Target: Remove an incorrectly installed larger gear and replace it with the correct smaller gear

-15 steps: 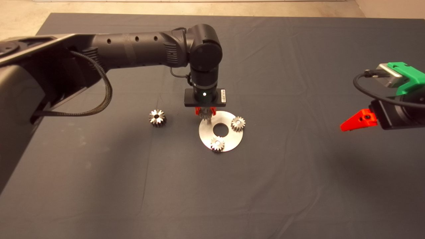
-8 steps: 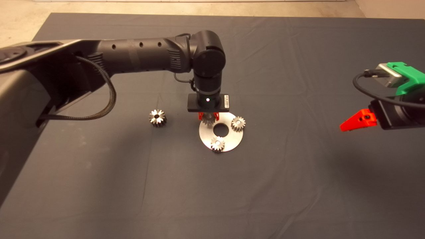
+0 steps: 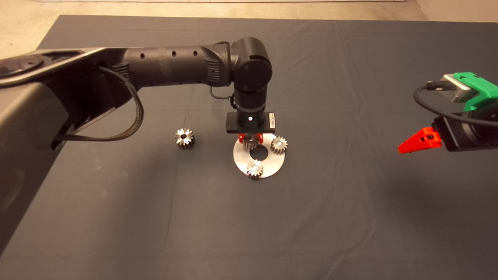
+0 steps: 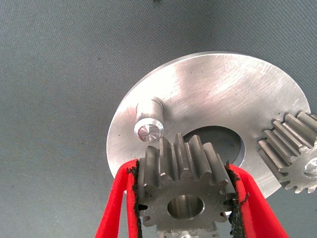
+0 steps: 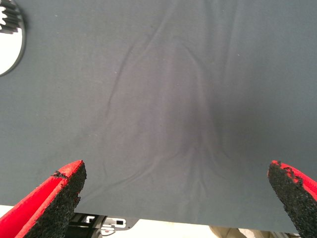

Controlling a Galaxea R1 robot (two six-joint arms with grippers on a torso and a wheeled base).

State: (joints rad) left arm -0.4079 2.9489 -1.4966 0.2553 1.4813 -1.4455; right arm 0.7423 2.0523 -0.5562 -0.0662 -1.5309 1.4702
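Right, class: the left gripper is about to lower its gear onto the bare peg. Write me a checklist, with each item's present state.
1. Left gripper shut on the smaller gear, a finger on each side: ok.
2. Peg on the plate bare: ok.
3. Gear's hole over the peg: not ok, the peg shows beside the gear.
4. Larger gear off the plate, on the mat: ok.
5. Right gripper parked at the right, away from the plate: ok.

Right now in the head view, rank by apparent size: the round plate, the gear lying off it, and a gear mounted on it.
1. Round metal plate, clearly largest.
2. The larger gear on the mat.
3. The mounted gear, only slightly smaller, so this ranking is unsure.
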